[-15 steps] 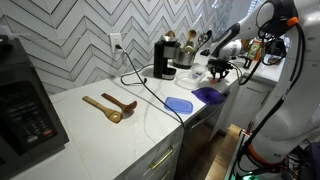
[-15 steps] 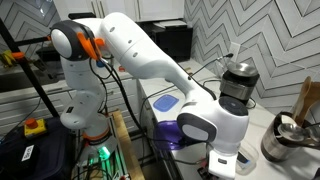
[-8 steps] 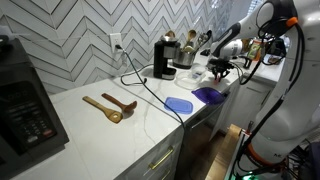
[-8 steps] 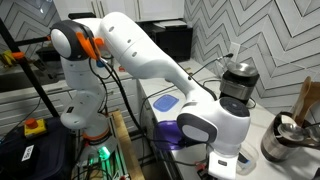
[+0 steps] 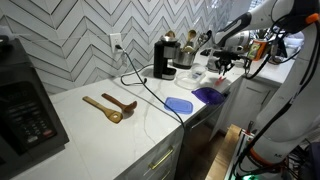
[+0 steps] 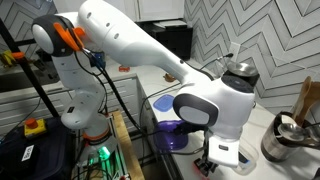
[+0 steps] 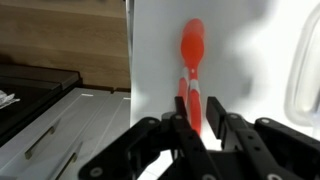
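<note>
– Red utensil (image 7: 192,70), a spoon or spatula I think, the wrist view's too soft to say. It's over the white counter (image 7: 240,60), with its handle end pinched in the gripper (image 7: 196,125), jaws nearly closed on it. So that's a pick-up, right?

– Yeah, reads like the lift part of a grasp to me. In an exterior view the gripper (image 5: 221,63) hangs above the counter's far end, near the coffee maker (image 5: 164,58). A purple lid (image 5: 208,95) and a blue lid (image 5: 179,104) sit just below it. Wooden spoons (image 5: 108,106) lie close together. Whatever the next move is, it calls for a firm grip, and the long end has to stay clear of those lids and the machine.
</note>
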Robot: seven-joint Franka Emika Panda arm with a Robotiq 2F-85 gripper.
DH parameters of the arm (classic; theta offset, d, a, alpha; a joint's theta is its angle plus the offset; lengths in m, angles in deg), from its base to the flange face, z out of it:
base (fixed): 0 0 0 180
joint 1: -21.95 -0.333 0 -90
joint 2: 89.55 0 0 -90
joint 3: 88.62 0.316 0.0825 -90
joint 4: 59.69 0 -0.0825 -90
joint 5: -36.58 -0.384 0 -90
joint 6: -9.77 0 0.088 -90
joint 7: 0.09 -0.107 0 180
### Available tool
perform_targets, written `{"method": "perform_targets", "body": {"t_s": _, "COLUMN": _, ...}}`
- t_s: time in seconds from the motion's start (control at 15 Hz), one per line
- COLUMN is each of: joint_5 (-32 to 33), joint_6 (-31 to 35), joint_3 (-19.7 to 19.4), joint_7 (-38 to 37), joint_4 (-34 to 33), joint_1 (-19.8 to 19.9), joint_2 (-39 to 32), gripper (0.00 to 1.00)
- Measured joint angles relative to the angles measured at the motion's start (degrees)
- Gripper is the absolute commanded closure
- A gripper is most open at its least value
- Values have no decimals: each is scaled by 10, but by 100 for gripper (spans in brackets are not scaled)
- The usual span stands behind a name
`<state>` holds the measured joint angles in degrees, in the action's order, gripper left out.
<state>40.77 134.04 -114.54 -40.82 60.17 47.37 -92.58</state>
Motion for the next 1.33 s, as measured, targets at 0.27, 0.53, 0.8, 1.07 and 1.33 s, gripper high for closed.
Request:
{"method": "perform_targets", "body": {"t_s": 0.27, "joint_5": 8, "joint_6": -12, "joint_3": 6, "joint_7": -1, "joint_4": 0, "joint_1": -5, "joint_2": 25, "gripper": 49}}
{"method": "perform_targets", "body": {"t_s": 0.53, "joint_5": 8, "joint_6": 0, "joint_3": 5, "joint_7": 0, "joint_4": 6, "joint_1": -4, "joint_2": 2, "gripper": 23}}
{"method": "perform_targets", "body": {"t_s": 0.8, "joint_5": 6, "joint_6": 49, "joint_3": 3, "joint_7": 3, "joint_4": 9, "joint_1": -3, "joint_2": -43, "gripper": 0}}
{"method": "perform_targets", "body": {"t_s": 1.07, "joint_5": -11, "joint_6": 86, "joint_3": 3, "joint_7": 3, "joint_4": 8, "joint_1": -2, "joint_2": -82, "gripper": 6}}
{"method": "perform_targets", "body": {"t_s": 1.33, "joint_5": -36, "joint_6": 99, "joint_3": 3, "joint_7": 3, "joint_4": 1, "joint_1": -3, "joint_2": -105, "gripper": 40}}
